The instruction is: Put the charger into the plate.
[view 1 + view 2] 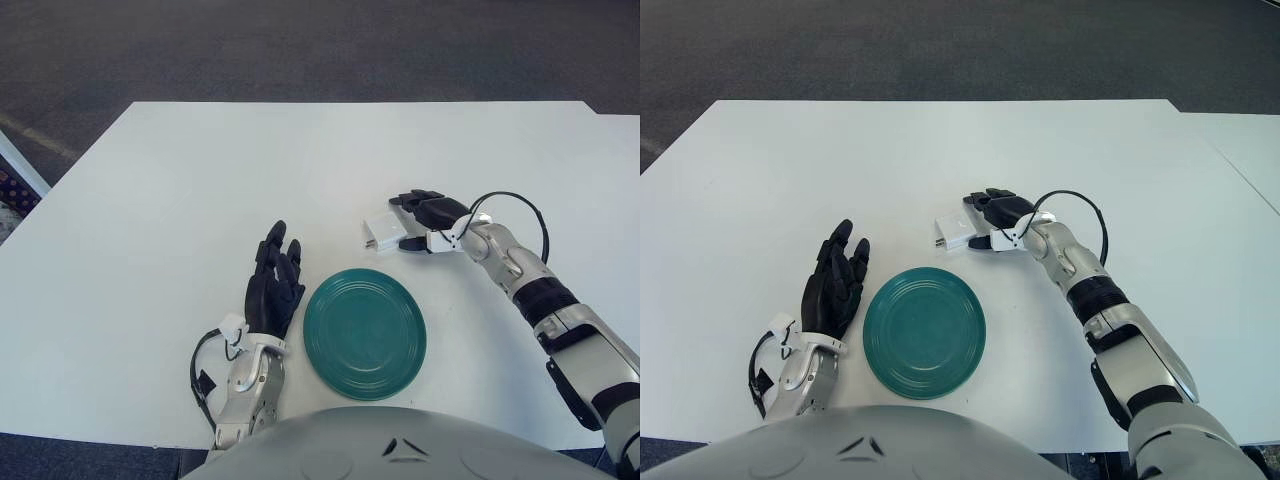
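A white charger (381,232) sits on the white table just beyond the top right rim of the green plate (365,333). My right hand (420,222) is at the charger's right end, with the black fingers over its far edge and the thumb against its near corner, not yet closed on it. The charger is low at the table surface, outside the plate. My left hand (274,281) shows just left of the plate with its fingers stretched out, holding nothing.
The white table (200,180) stretches wide to the left and far side. A black cable (520,205) loops off my right wrist. Dark floor lies beyond the far edge.
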Available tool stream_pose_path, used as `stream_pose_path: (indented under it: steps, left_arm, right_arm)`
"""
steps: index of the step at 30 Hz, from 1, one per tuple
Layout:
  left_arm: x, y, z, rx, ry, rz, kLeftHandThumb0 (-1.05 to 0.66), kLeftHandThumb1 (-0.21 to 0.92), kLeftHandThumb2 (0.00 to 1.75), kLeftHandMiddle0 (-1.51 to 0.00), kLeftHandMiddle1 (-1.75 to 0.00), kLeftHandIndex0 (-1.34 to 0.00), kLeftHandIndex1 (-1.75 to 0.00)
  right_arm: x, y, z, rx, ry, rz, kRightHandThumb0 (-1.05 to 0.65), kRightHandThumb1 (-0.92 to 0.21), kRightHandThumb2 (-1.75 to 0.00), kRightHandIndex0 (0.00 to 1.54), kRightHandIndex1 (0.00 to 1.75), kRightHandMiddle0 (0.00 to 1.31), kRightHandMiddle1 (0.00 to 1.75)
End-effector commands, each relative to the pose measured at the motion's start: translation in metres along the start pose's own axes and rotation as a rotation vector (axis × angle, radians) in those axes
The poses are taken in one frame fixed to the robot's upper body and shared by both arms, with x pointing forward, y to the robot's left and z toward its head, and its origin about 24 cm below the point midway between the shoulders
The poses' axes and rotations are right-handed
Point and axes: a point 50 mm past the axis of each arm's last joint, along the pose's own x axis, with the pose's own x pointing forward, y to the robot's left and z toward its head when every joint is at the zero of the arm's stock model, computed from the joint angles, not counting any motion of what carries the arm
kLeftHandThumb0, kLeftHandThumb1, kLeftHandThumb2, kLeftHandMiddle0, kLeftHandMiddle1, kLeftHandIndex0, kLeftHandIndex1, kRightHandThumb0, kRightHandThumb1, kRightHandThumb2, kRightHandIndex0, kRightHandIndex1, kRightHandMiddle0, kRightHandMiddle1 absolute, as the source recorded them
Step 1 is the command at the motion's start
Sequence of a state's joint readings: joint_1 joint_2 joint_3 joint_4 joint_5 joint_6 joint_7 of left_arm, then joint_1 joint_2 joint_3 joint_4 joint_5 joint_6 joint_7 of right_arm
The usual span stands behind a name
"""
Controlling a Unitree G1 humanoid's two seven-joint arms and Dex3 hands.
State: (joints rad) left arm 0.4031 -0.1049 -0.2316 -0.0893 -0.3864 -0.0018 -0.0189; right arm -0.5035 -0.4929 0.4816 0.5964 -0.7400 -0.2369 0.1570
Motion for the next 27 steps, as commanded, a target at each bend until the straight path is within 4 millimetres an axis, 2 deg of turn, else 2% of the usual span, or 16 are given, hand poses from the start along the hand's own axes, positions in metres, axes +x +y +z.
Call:
stream_pose_path:
  steps: [1,14,17,21,27]
  left_arm:
    - [-0.001,-0.003,-0.021,-0.069,0.098,0.043,-0.83,0.92,0.75,-0.22,-0.01,0.0,-0.43]
    - [0.001,-0.011,-0.022,-0.08,0.056,0.024,-0.86,0.92,0.75,-0.2,0.0,0.0,-0.41]
    - [0.002,-0.008,-0.023,-0.087,0.06,0.029,-0.87,0.92,0.74,-0.21,-0.01,0.0,-0.42]
    - [0.003,-0.006,-0.023,-0.073,0.075,0.037,-0.86,0.92,0.75,-0.2,0.0,0.0,-0.39]
    - [0.004,-0.005,-0.022,-0.06,0.081,0.048,-0.86,0.92,0.77,-0.19,0.0,0.0,-0.38]
  right_arm:
    - [-0.004,0.007,-0.008,-0.034,0.02,0.048,-0.79,-0.92,-0.53,0.19,0.0,0.0,0.43]
    - [-0.013,0.001,-0.006,-0.099,-0.023,0.056,-0.79,-0.92,-0.54,0.18,0.0,0.0,0.43]
    - [-0.017,-0.007,-0.007,-0.132,-0.044,0.046,-0.8,-0.92,-0.54,0.17,0.0,0.0,0.42]
    - [-0.019,-0.028,-0.005,-0.175,-0.08,0.014,-0.8,-0.92,-0.53,0.13,0.0,0.0,0.4]
    - [-0.02,-0.032,-0.003,-0.226,-0.107,0.016,-0.8,-0.92,-0.54,0.11,0.0,0.0,0.38]
